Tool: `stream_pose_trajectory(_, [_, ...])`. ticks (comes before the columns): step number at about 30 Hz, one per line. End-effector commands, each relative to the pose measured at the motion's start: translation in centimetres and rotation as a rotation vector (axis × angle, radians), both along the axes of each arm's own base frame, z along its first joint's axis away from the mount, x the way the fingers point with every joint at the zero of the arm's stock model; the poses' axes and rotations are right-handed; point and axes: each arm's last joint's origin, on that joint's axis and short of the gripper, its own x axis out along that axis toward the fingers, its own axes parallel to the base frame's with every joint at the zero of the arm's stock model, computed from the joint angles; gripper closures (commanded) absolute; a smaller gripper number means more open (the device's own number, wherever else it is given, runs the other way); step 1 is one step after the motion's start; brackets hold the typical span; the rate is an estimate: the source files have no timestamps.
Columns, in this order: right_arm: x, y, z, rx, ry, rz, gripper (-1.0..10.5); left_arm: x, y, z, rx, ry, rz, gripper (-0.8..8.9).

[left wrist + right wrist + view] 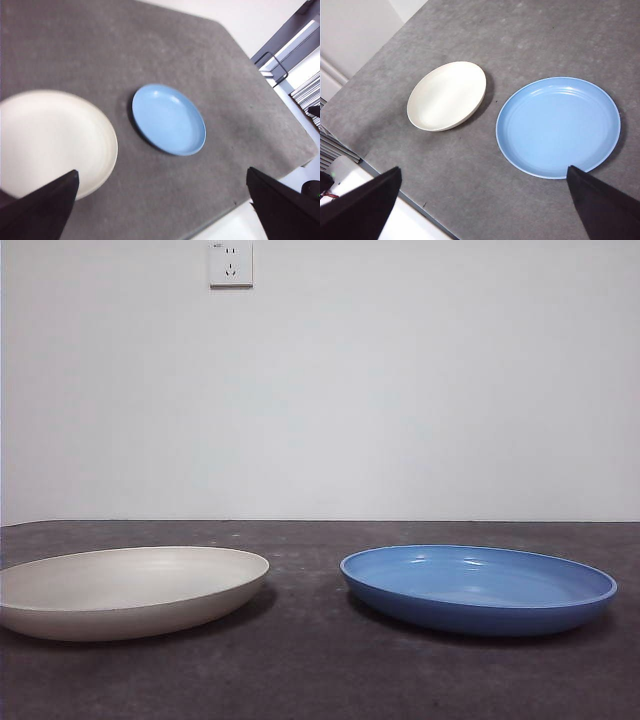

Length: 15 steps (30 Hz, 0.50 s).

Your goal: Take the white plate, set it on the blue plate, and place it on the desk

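The white plate lies flat on the desk at the left of the front view. The blue plate lies flat at the right, a gap apart from it. Both plates are empty. In the left wrist view the white plate is nearer my left gripper and the blue plate is farther. In the right wrist view the blue plate is nearer my right gripper and the white plate is beyond. Both grippers are open, empty and high above the desk.
A white wall with a socket stands behind the desk. The desk's edges show in both wrist views, with shelving beyond one corner.
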Motion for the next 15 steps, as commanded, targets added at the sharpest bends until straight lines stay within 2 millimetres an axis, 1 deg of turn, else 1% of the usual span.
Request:
stream_pose_trajectory(1, [0.0, 0.0, 0.5, 0.0, -0.023, 0.008, 3.2, 1.6, -0.5, -0.1, 0.012, 0.092, 0.011, 1.57])
stream_pose_trajectory(6, [0.0, 0.0, 0.5, 0.002, -0.022, 0.01, 3.2, 5.7, -1.3, -1.5, 0.062, 0.254, 0.048, 1.57])
stream_pose_trajectory(8, [0.0, 0.0, 0.5, 0.002, -0.02, 0.011, 3.2, 7.4, -1.3, -2.2, 0.083, 0.311, 0.073, 1.57])
stream_pose_trajectory(11, [-0.1, 0.0, 0.4, 0.005, -0.012, 0.013, 3.2, 9.8, -1.0, -3.5, 0.093, 0.395, 0.087, 1.57])
stream_pose_trajectory(15, [-0.1, 0.0, 0.4, 0.007, -0.01, 0.016, 3.2, 12.8, 0.1, -5.0, 0.057, 0.467, 0.121, 1.57])
